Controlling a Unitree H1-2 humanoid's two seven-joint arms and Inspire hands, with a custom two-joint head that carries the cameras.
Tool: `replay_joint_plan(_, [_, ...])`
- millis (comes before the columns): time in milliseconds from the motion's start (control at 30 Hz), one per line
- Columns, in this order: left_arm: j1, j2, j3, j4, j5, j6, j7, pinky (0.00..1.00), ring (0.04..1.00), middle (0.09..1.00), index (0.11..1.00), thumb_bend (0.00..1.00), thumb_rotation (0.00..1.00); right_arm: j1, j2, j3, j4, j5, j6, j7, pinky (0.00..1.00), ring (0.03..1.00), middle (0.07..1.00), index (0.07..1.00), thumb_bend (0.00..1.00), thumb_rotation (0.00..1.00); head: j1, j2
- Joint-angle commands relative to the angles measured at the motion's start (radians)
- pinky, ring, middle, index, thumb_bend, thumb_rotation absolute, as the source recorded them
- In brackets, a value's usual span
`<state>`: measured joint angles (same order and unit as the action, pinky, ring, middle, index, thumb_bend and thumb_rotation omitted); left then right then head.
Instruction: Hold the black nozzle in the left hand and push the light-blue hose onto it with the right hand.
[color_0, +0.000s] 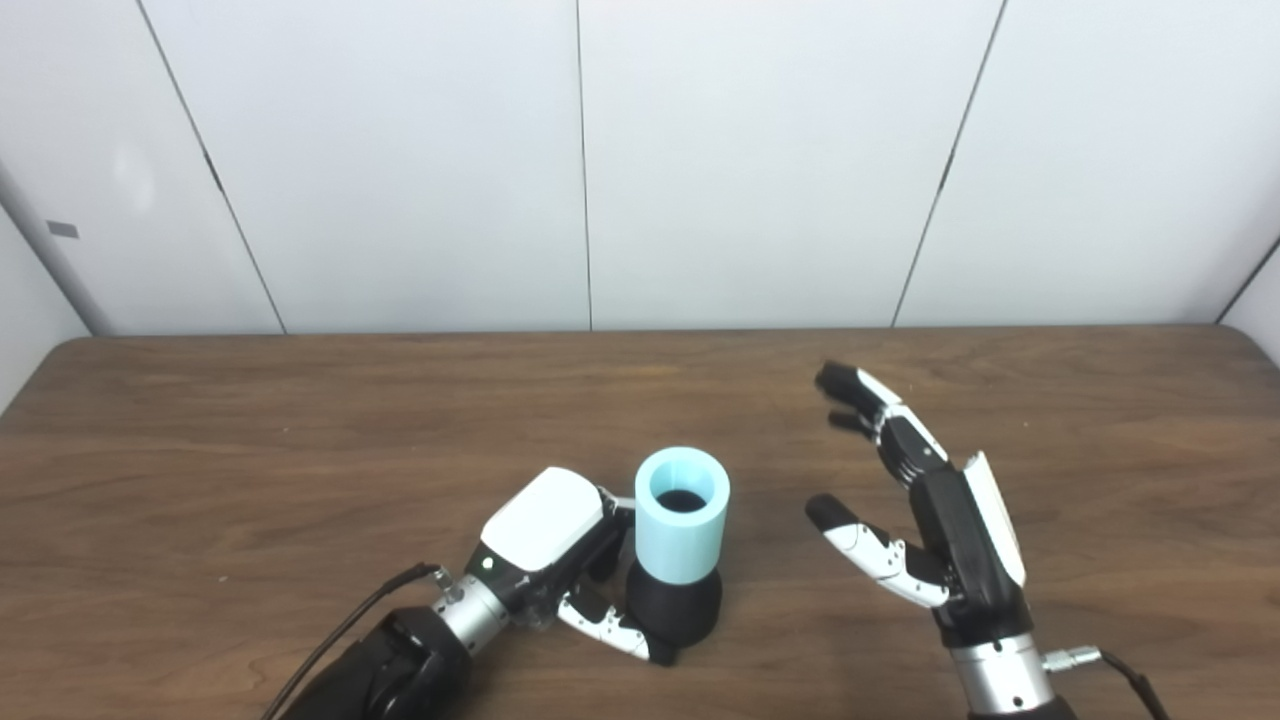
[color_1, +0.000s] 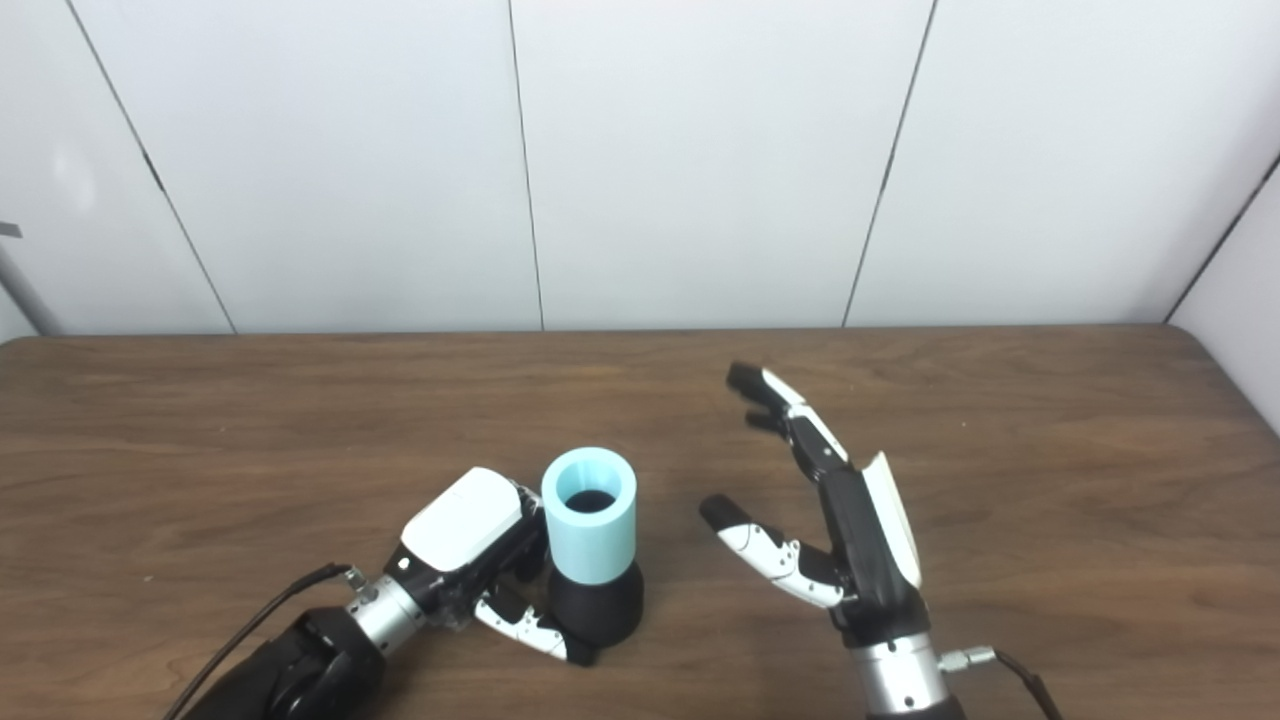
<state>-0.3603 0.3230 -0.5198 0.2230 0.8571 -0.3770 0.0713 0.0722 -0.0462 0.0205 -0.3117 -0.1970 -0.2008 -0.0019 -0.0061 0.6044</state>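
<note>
The black nozzle (color_0: 676, 606) stands upright on the wooden table (color_0: 300, 420), near its front edge. The light-blue hose (color_0: 682, 527), a short wide tube, sits over the nozzle's top with its open end up. My left hand (color_0: 555, 560) is wrapped around the nozzle's base from the left, thumb in front and fingers behind it. To the right of the pair, apart from them, my right hand (color_0: 915, 505) is open with fingers spread and nothing in it.
White wall panels (color_0: 580, 160) rise behind the table's far edge. Cables trail from both wrists at the bottom edge. Bare wood surrounds the hands on all sides.
</note>
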Motion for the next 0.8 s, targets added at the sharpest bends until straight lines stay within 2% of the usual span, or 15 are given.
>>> replay_joint_plan(0, [0.012,0.012,-0.017,0.015,0.016,-0.001,-0.04,0.16,0.38,0.447,0.507,0.5,0.0,0.007,0.012,-0.017,0.021,0.059,0.016,-0.011,0.56,0.682,0.72,0.697,0.31,0.25,-0.003,0.0])
replay_joint_plan(233, [0.025,0.008,0.002,0.001,-0.037,0.012,-0.065,0.23,0.366,0.453,0.54,0.49,0.0,0.005,0.009,-0.037,0.093,0.112,0.04,-0.002,0.56,0.677,0.717,0.697,0.28,0.23,0.005,0.003])
replay_joint_plan(400, [0.033,0.012,0.037,-0.024,-0.179,0.007,-0.135,0.36,0.433,0.492,0.511,0.51,0.01,-0.001,0.003,-0.042,0.119,0.119,0.057,-0.007,0.56,0.684,0.726,0.707,0.28,0.27,0.008,0.003])
replay_joint_plan(433, [0.035,0.014,0.045,-0.036,-0.208,0.018,-0.164,0.4,0.465,0.517,0.513,0.61,0.03,-0.003,0.003,-0.044,0.119,0.121,0.064,-0.008,0.56,0.684,0.726,0.707,0.28,0.28,0.007,0.003])
replay_joint_plan(467, [0.036,0.017,0.05,-0.046,-0.226,0.029,-0.186,0.43,0.496,0.543,0.534,0.8,0.04,-0.004,0.004,-0.046,0.118,0.129,0.075,-0.007,0.57,0.684,0.725,0.706,0.29,0.29,0.007,0.002])
replay_joint_plan(533, [0.041,0.02,0.061,-0.064,-0.233,0.05,-0.214,0.48,0.553,0.595,0.577,0.96,0.08,-0.005,0.01,-0.053,0.115,0.149,0.101,-0.006,0.57,0.686,0.722,0.703,0.3,0.29,0.007,0.002])
replay_joint_plan(733, [0.049,0.024,0.079,-0.084,-0.218,0.076,-0.236,0.61,0.726,0.756,0.728,1.0,0.17,-0.01,0.016,-0.061,0.113,0.176,0.134,-0.008,0.59,0.695,0.724,0.702,0.3,0.25,0.005,0.0])
replay_joint_plan(767, [0.049,0.028,0.082,-0.082,-0.23,0.077,-0.247,0.68,0.799,0.808,0.804,1.0,0.2,-0.01,0.016,-0.061,0.112,0.175,0.137,-0.009,0.6,0.701,0.727,0.704,0.3,0.25,0.005,-0.001])
